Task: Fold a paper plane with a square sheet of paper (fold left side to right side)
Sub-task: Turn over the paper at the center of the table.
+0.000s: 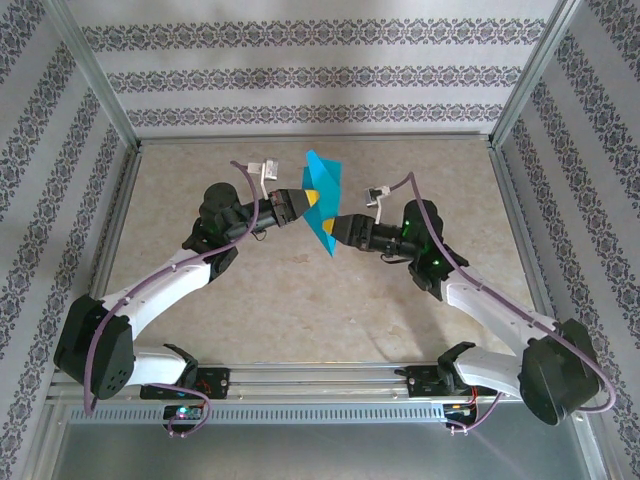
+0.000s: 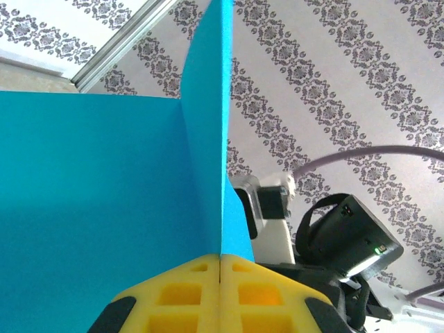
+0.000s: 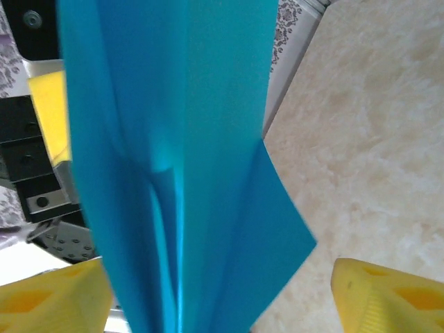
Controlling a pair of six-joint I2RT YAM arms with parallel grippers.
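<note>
The teal-blue sheet of paper, folded into a narrow pointed shape with creased flaps, hangs in the air above the middle of the table. My left gripper is shut on its edge from the left. In the left wrist view the yellow pads press together on the paper, and one flap stands straight up from them. My right gripper is at the paper's lower end, open. In the right wrist view the paper hangs between its two wide-apart yellow fingers.
The beige tabletop lies below, fenced by a metal frame and patterned walls. The two arms meet nose to nose at the centre. The right arm's wrist sits close behind the paper in the left wrist view.
</note>
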